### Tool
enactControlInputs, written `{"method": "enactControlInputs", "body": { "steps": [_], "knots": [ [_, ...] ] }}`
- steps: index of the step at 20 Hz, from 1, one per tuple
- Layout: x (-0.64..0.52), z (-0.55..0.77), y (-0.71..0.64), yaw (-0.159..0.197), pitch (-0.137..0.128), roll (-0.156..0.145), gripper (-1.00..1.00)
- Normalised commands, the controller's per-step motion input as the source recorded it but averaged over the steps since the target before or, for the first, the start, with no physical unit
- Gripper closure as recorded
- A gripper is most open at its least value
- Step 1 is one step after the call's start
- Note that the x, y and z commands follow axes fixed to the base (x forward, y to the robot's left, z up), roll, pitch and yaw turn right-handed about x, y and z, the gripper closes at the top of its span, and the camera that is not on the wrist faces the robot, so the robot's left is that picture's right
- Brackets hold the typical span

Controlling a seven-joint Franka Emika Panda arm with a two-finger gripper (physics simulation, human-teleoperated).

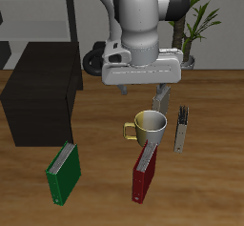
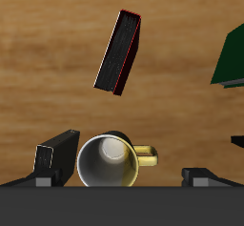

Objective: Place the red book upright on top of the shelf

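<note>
Pincer [image 2: 131, 177] open above glossy mug [image 1: 149, 126], matte red book [image 1: 144, 174] upright, boxy black shelf [image 1: 38, 101]

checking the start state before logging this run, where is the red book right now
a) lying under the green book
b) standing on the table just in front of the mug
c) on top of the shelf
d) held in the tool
b: the red book stands upright on the table just in front of the mug, apart from the tool above and the shelf.
</note>
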Motion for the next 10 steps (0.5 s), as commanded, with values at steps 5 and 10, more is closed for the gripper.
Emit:
{"method": "enactControlInputs", "body": {
  "steps": [5, 10],
  "knots": [
    [0.32, 0.09, 0.12, -0.001, -0.014, 0.005, -1.00],
    [0.26, 0.10, 0.09, 0.000, -0.035, -0.022, -1.00]
  ]
}}
